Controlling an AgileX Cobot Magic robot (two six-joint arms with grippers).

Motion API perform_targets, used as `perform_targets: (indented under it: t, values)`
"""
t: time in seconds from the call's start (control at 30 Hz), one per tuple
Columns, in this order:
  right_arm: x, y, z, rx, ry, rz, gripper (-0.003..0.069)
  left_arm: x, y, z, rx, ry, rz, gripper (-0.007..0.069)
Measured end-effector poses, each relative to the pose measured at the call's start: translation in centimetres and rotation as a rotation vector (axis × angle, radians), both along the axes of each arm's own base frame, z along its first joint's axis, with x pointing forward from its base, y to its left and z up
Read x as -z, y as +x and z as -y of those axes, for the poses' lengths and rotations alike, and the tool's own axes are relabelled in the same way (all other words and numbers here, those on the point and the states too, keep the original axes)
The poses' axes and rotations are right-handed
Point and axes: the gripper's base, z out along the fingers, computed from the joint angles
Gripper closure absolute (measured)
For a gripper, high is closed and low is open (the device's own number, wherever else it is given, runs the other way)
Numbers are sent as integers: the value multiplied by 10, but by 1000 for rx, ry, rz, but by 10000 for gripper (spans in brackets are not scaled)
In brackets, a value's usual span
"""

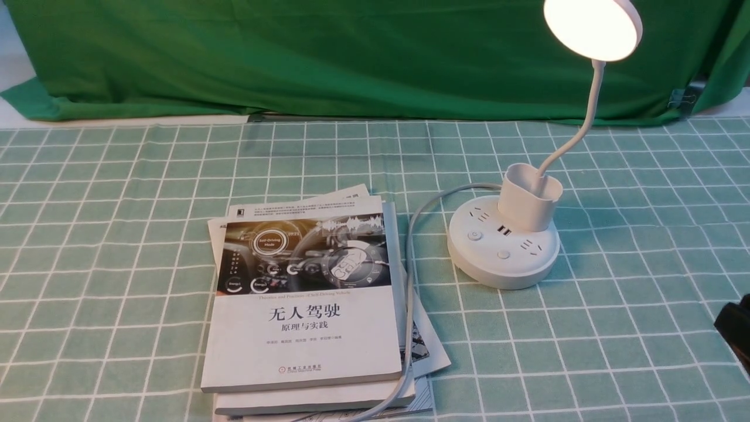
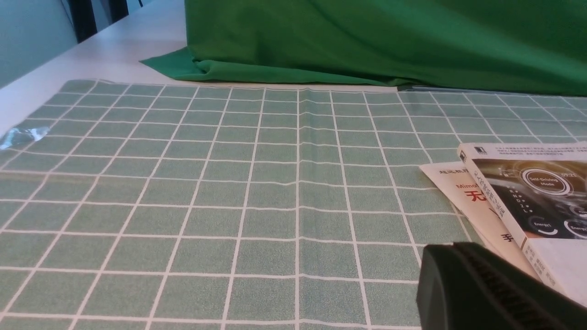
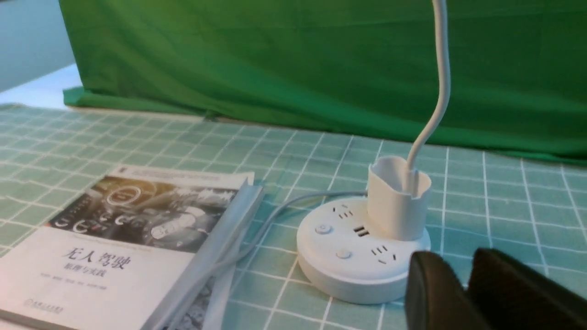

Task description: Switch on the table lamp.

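Lamp: the lamp [image 1: 530, 205] stands on the checked cloth [image 1: 117, 234], right of centre, with the books [image 1: 304, 293] just to its left.
Head: the disc head [image 1: 592, 26] glows bright, so the job looks done.
Right claw: the right claw [image 3: 456, 263] is raised at the table's right edge. Its jaws are slightly parted and hold nothing.
Bearing: the round base [image 1: 501, 258] lies forward and to the left of that claw, near it but not touching.
Buttons: two buttons [image 1: 474, 236] sit on the base's near-left top, facing up, across the base from the claw.
Axis: the neck [image 1: 586, 117] rises from the cup [image 3: 396, 197] and leans right at the top. The base is round and has no long side.
Left claw: one dark finger of the left claw [image 2: 458, 270] shows near the books' left edge. The claw is shut.
Nearer arm: the right, clearly, with the books between the lamp and the left.
Risk: the grey cord [image 1: 410, 275] runs over the books, away from the right claw's side.
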Motion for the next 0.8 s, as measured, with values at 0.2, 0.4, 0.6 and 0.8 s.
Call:
perform_targets:
  t: [0.2, 0.4, 0.6, 0.8]
  values:
    - [4, -18, 15, 104, -51, 171, 469, 0, 0, 0, 0, 0, 0, 603]
    - [12, -22, 31, 341, -201, 238, 466, 0, 0, 0, 0, 0, 0, 603]
    - [32, -23, 36, 435, -109, 165, 500, 0, 0, 0, 0, 0, 0, 603]
    - [48, -23, 36, 413, -80, 7, 608, 0, 0, 0, 0, 0, -1, 603]
